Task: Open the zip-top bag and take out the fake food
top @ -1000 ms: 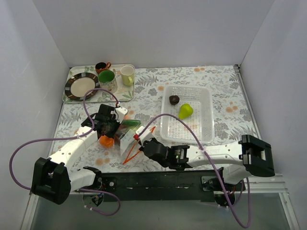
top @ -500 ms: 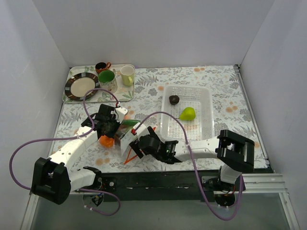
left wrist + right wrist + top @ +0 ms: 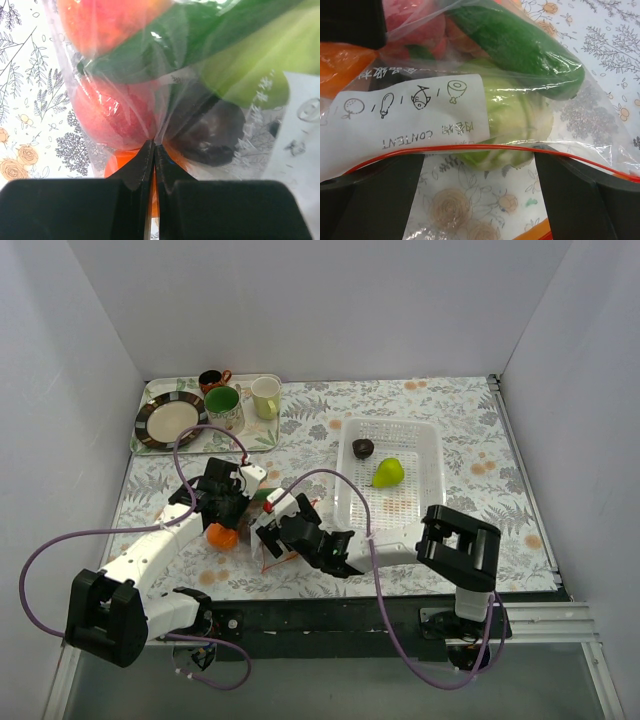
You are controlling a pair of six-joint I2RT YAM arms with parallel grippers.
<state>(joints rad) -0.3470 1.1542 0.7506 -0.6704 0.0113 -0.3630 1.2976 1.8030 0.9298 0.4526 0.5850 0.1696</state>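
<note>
The zip-top bag [image 3: 262, 525] lies on the flowered cloth between my two grippers, clear and crinkly, with a red zip strip [image 3: 485, 147] and a white label [image 3: 405, 120]. Inside it the fake food shows: a pink peach [image 3: 117, 112], a green pod [image 3: 520, 47], a pale green fruit [image 3: 515, 125] and a dark piece [image 3: 215, 132]. An orange [image 3: 222, 535] sits at the bag's left end. My left gripper [image 3: 154, 147] is shut on a pinch of the bag's film. At the bag's mouth my right gripper [image 3: 479, 170] stands open, with the zip strip running across between its fingers.
A white perforated basket [image 3: 425, 505] to the right holds a green pear [image 3: 388, 472] and a dark piece [image 3: 363, 448]. At the back left a tray [image 3: 258, 435] carries a plate [image 3: 170, 419] and mugs [image 3: 224, 402]. Walls close in the left and right sides.
My right gripper has opened wide and its arm has swung left, bringing the fingers up to the bag's mouth. The left gripper has kept its pinch and place.
</note>
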